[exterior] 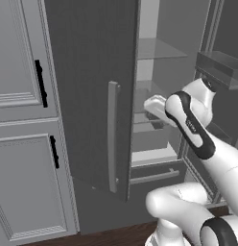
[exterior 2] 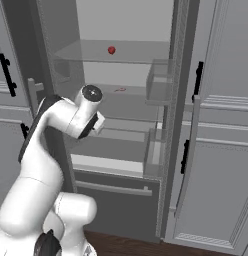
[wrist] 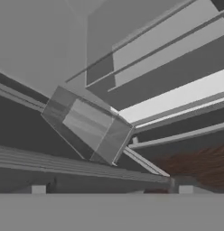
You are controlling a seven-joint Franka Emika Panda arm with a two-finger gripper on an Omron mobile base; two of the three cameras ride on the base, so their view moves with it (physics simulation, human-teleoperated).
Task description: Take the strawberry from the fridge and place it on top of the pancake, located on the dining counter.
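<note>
— Grey cabinets (exterior: 20, 120) flank the open fridge (exterior 2: 121, 115); where's the strawberry (exterior 2: 111, 50)?
— Upper middle of the right base frame, on a glass shelf (exterior 2: 96, 52).
— Fingers?
— Hidden behind the arm; can't tell their spread or any hold.

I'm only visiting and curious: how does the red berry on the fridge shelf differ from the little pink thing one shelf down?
The strawberry is bright red and rounded; the small pink item is pale and flatter. The strawberry sits on the upper glass shelf, the pink item on the shelf beneath. Both are tiny and lie inside the open fridge.
</note>
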